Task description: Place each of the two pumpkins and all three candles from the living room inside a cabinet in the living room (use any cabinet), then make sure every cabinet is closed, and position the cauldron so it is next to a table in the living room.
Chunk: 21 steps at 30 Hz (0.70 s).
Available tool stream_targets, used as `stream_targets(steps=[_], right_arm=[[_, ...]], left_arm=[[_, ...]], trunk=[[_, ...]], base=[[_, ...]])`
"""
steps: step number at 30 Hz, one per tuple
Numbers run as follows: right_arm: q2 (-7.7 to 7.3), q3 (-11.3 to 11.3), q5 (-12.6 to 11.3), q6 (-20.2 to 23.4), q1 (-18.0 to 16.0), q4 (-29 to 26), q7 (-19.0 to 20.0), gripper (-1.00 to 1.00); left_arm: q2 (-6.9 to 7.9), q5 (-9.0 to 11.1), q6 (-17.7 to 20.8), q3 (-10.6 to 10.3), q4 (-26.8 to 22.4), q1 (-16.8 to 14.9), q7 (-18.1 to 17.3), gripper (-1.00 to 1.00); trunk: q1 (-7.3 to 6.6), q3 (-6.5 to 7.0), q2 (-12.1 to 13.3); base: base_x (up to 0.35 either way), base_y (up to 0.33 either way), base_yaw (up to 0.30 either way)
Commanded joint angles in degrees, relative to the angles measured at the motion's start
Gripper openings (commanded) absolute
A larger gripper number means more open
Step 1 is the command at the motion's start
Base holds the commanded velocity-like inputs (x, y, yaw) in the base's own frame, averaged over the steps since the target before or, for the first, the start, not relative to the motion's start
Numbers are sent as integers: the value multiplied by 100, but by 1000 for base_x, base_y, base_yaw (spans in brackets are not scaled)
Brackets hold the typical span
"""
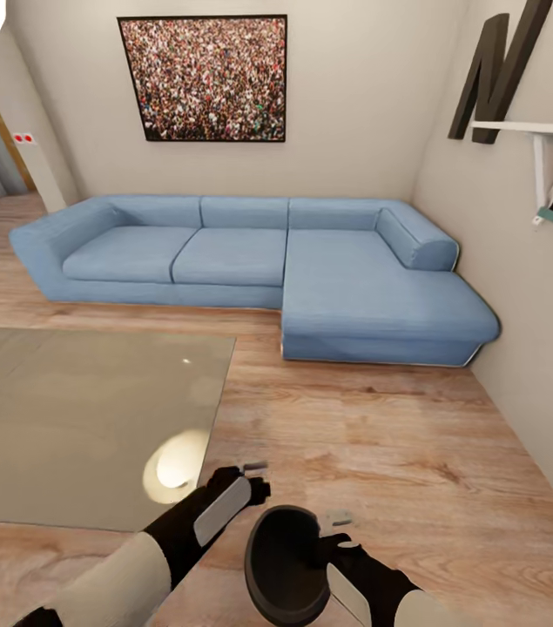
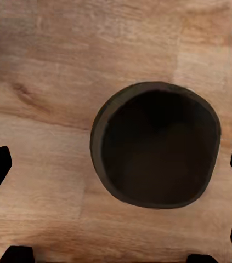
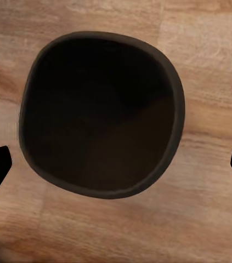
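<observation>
The cauldron (image 1: 286,564) sits on the floor (image 1: 381,435) at the head view's six o'clock, near the glass desk (image 1: 76,418), both end effectors, left (image 1: 254,471) and right (image 1: 339,520), wide open and empty above it, probably just after releasing it.

matte black cauldron (image 1: 285,564) on light wood-grain floor (image 1: 381,435); pale blue sofa (image 1: 250,270), beige walls (image 1: 354,104).

Bare floor (image 1: 381,435) around cauldron (image 1: 283,562); glass table (image 1: 76,418) close alongside, sofa (image 1: 259,270) well apart.

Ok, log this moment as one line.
cauldron: on floor, beside glass table | left gripper: open, empty | right gripper: open, over cauldron
</observation>
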Motion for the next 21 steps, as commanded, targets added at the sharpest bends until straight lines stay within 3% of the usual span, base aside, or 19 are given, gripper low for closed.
stream_targets(steps=[1,2,4,5,7,9,12,19,21], right_arm=[[-10,-3,-1,2,0,-3,0,100],[-21,-10,1,5,-2,-13,-1,100],[-32,-20,4,10,-3,-38,-8,100],[-5,-26,22,32,-56,-121,-81,100],[19,-26,24,46,-238,-137,-354,100],[29,-28,25,65,-406,-186,-662,100],[34,-44,19,92,-593,-417,-924,100],[30,-96,13,187,-874,-1056,-1089,100],[31,-166,14,551,-951,-1431,-1164,100]], left_arm=[[-3,10,224,113,-625,-34,454,100],[0,20,415,281,-1273,-49,819,100],[20,30,740,564,-2012,-57,1223,100],[113,25,1367,1400,-2987,-55,1663,100],[378,32,1454,1687,-3118,-54,1701,100],[539,34,1480,1850,-3167,-54,1709,100],[653,30,1494,2050,-3236,-54,1714,100],[693,20,1505,2127,-3421,-61,1719,100],[697,18,1506,2138,-3434,-62,1717,100]], trunk=[[-22,17,42],[-44,35,82],[-88,71,162],[-110,90,202],[-154,129,283],[-198,171,363],[-264,234,483],[-418,383,764],[-461,426,844]], base=[[0,0,285],[0,0,285],[0,0,285],[0,0,285],[0,0,285],[0,0,285],[0,0,285],[0,0,285],[0,0,285]])
